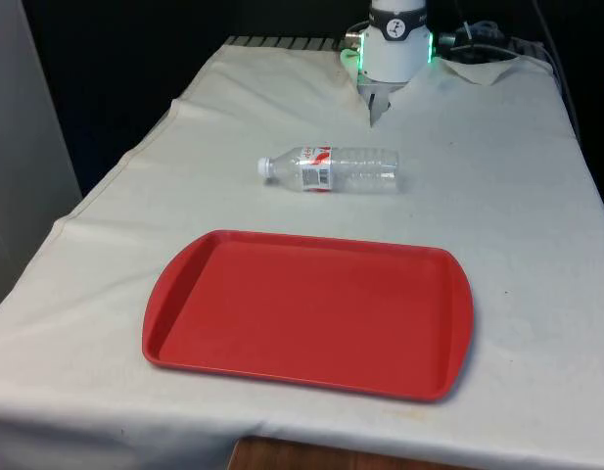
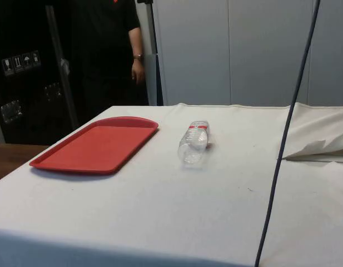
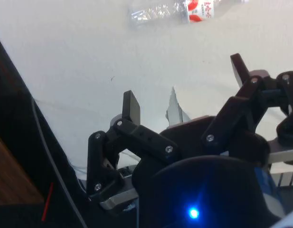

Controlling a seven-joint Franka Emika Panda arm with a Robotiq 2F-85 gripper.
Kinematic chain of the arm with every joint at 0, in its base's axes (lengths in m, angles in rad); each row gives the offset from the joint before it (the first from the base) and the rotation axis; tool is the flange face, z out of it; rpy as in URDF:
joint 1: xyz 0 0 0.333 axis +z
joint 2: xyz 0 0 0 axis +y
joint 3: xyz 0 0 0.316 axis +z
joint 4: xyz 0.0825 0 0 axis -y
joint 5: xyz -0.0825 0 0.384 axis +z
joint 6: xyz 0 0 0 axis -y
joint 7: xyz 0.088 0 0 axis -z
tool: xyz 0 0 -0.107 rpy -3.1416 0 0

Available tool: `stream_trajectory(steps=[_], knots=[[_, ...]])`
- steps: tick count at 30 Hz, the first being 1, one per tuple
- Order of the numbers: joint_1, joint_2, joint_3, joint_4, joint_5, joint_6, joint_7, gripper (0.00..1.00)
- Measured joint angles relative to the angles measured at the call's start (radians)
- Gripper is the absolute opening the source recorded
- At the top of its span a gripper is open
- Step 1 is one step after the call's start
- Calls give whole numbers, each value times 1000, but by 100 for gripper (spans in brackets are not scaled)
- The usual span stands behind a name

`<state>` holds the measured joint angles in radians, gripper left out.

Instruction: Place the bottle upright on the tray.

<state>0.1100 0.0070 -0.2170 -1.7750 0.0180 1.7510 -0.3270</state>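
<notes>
Bottle (image 1: 331, 169) lies on its side on the cloth (image 1: 497, 196), just beyond the red tray (image 1: 184, 338), cap toward the front view's left. Gripper (image 3: 184, 90) spread wide, empty, well back. I'd grasp across the body, then tip it upright.

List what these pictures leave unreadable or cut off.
- Bottle label print: too small in the front view and side view.
- Bottle cap end: cut off by the wrist picture's edge.
- Person: cut off above the chest in the side view.
- Tray: fully shown.
</notes>
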Motion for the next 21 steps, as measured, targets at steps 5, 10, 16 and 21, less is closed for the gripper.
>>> stream_trajectory(steps=[5,10,16,21], knots=[[0,-28,0,-34,-4,0,0,100],[0,-55,0,-66,-8,0,0,100],[0,-90,0,-108,-14,0,0,100],[0,-119,0,-141,-20,0,0,100]])
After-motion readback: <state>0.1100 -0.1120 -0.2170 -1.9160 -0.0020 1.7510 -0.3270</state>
